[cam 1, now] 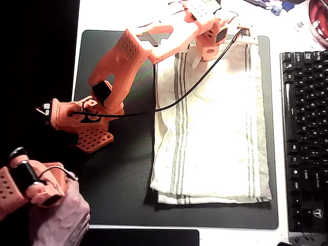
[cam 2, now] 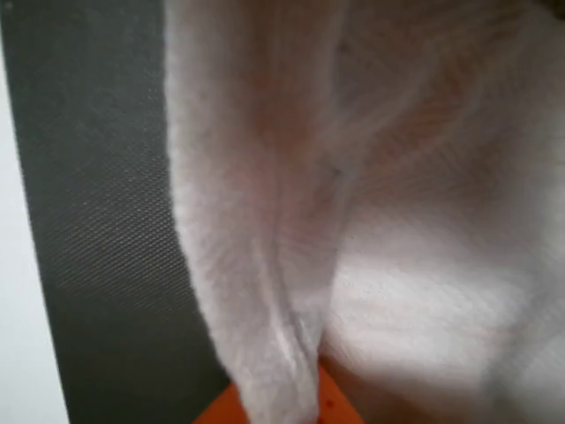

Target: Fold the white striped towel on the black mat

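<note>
The white striped towel [cam 1: 212,128] lies folded in layers on the right half of the black mat [cam 1: 118,174] in the overhead view, its long sides running from the mat's far edge toward its near edge, with a lower layer peeking out along the towel's near hem. Thin grey-green stripe bands run lengthwise near the towel's left and right edges. The mat rests on a white surface [cam 1: 102,15], and the mat's left half is bare apart from the orange arm's base [cam 1: 87,120], which stands left of the towel. The arm reaches over the mat's far edge to the towel's far end, where the end effector [cam 1: 197,60] sits at the towel's top edge; a black cable [cam 1: 189,92] trails from it across the towel back to the base. In the wrist view a bunched ridge of the towel's cloth [cam 2: 274,291] rises up close to the camera and runs down to an orange finger [cam 2: 331,406] at the bottom edge, with the mat's matte weave [cam 2: 106,221] left of the cloth; the end effector appears closed on that fold of towel. A black keyboard [cam 1: 305,138] lies right of the mat, just beside its right edge.
</note>
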Controlling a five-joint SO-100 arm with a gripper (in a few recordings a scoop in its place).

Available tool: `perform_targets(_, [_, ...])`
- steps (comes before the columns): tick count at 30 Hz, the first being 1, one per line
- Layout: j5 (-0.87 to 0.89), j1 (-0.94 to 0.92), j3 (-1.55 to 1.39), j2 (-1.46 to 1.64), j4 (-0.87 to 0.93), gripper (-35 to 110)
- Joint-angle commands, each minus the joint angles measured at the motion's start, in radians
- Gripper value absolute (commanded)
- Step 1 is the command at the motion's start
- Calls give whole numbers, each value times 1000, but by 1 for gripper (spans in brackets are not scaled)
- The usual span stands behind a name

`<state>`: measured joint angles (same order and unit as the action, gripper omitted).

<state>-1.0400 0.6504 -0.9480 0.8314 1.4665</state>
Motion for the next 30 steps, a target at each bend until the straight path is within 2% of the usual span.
perform_targets(1, [-17, 9, 34, 123, 31, 0])
perform_targets(16, [-51, -44, 87, 359, 147, 0])
perform_targets(30, [-167, -364, 14, 568, 255, 0])
